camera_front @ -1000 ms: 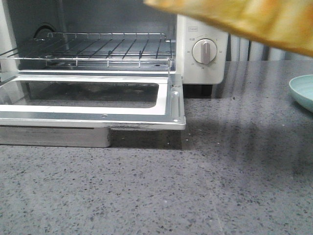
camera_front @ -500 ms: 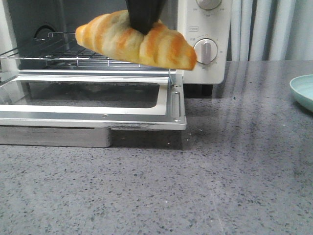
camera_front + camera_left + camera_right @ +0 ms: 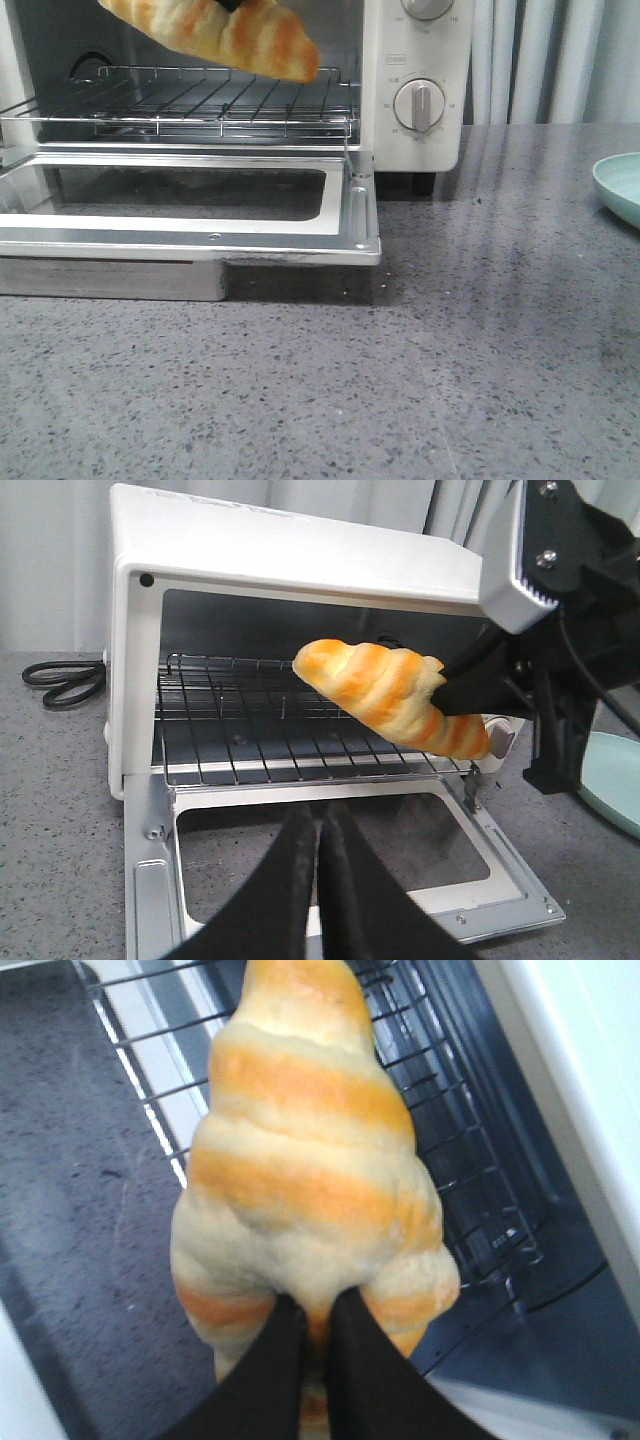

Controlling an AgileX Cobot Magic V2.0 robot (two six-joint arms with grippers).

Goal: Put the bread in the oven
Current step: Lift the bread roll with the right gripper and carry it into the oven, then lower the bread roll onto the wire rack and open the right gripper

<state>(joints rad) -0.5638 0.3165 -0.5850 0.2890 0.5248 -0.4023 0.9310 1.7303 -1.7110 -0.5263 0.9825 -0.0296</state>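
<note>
Dark grey speckled stone countertop [image 3: 420, 380], white boxy toaster oven [image 3: 415, 60] standing far left with its glass-windowed door [image 3: 190, 215] folded open, pale mint-green round dish [image 3: 618, 185] at far right edge, black coiled cable [image 3: 62, 680] beside the oven

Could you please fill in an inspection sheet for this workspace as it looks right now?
Surface: grey speckled countertop, no spills seen.
Job's things: bread held in the air above the wire rack; oven door folded down.
Clutter: pale green dish at the right edge.
Grippers: right gripper shut on the bread; left gripper shut, holding nothing.
Cables: black cord coiled beside the oven.
Surroundings: pale curtains behind.
</note>
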